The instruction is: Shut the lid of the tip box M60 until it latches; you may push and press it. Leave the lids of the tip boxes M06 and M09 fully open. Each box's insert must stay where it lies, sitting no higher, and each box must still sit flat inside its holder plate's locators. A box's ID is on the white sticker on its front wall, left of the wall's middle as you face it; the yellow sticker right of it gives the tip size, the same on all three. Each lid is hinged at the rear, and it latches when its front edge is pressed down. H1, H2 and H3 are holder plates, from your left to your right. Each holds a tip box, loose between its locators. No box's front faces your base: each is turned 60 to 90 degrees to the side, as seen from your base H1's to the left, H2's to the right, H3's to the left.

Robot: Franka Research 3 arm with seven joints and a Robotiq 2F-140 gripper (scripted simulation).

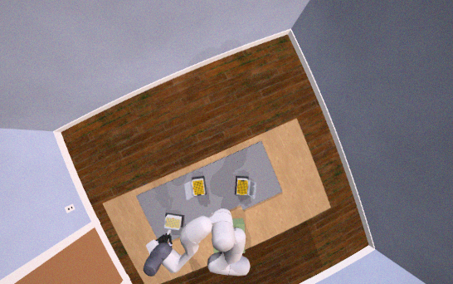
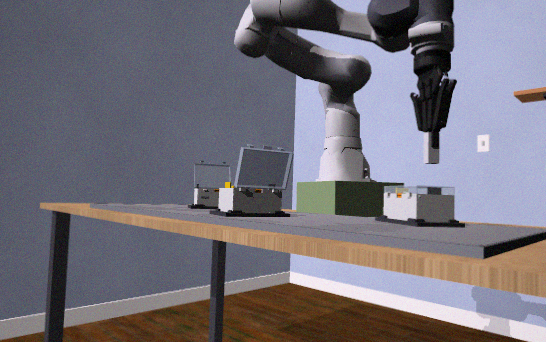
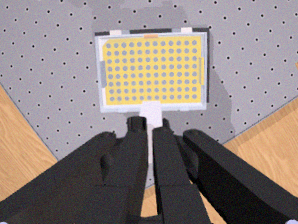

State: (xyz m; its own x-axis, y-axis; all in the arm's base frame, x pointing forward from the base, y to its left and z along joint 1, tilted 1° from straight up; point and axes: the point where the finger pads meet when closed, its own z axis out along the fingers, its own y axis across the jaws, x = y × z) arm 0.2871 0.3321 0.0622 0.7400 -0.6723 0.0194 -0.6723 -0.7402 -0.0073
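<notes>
Plainly, the fingers [image 2: 432, 150] were closed on a white block held between them, hanging well above the nearest tip box [image 2: 419, 204] — the one at the table's [image 2: 350, 240] near end in the exterior view. In the wrist view the same closed tips [image 3: 152, 113] pointed just off the box's [image 3: 152, 72] near edge, short of its yellow grid of tips.

That box's clear lid [image 2: 420, 190] lay flat on top, while the other two boxes [image 2: 250, 199] [image 2: 207, 196] stood with lids upright. Its sticker was too small to read, so I took it for M60 only by judgement.

Such a lid would likely be light, stiff plastic and slippery — nothing to grip; a closed fingertip pressing down on the front edge, away from the rear hinge, would suit it. The box sat loose on its dark holder plate [image 2: 452, 223], so a push should go straight down, not sideways, lest it slide off its locators.

The box was pale grey with an orange mark on one wall.
</notes>
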